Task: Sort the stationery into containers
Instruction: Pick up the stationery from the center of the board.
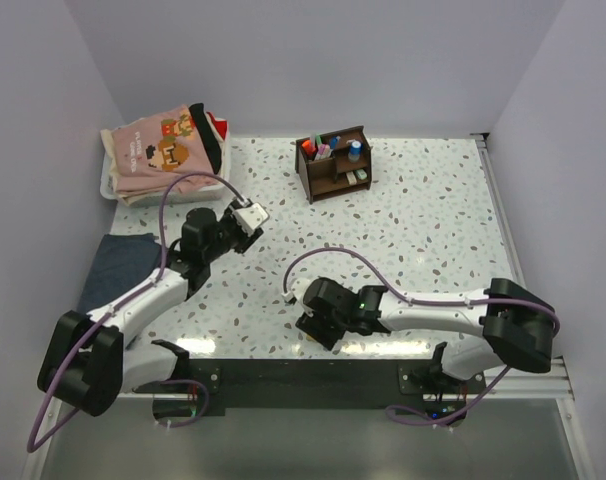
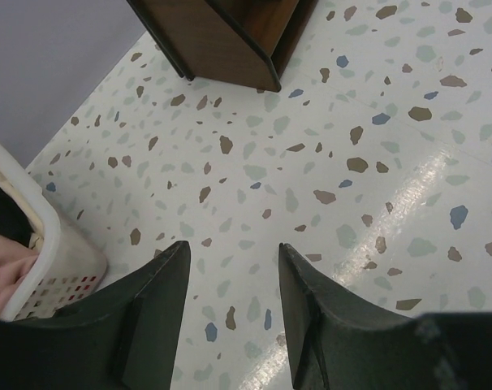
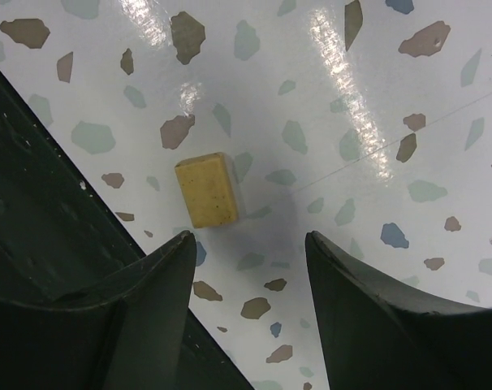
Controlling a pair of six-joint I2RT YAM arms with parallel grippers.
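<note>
The dark brown wooden organizer point(image 1: 333, 164) stands at the back middle of the table, and its corner shows at the top of the left wrist view point(image 2: 222, 41). Several pens and markers point(image 1: 325, 148) stand in its compartments, orange, pink, mint and blue-capped among them. My left gripper point(image 1: 249, 215) is open and empty above bare table, well short of the organizer point(image 2: 234, 248). My right gripper point(image 1: 308, 327) is open and low near the front edge point(image 3: 250, 237). A small yellow block point(image 3: 205, 189), like an eraser, lies just ahead of its left finger, untouched.
A white tray of folded clothes point(image 1: 163, 150) sits at the back left, and its rim shows in the left wrist view point(image 2: 47, 244). A dark blue cloth point(image 1: 123, 262) lies at the left edge. The black front rail point(image 3: 35, 203) runs close beside the yellow block.
</note>
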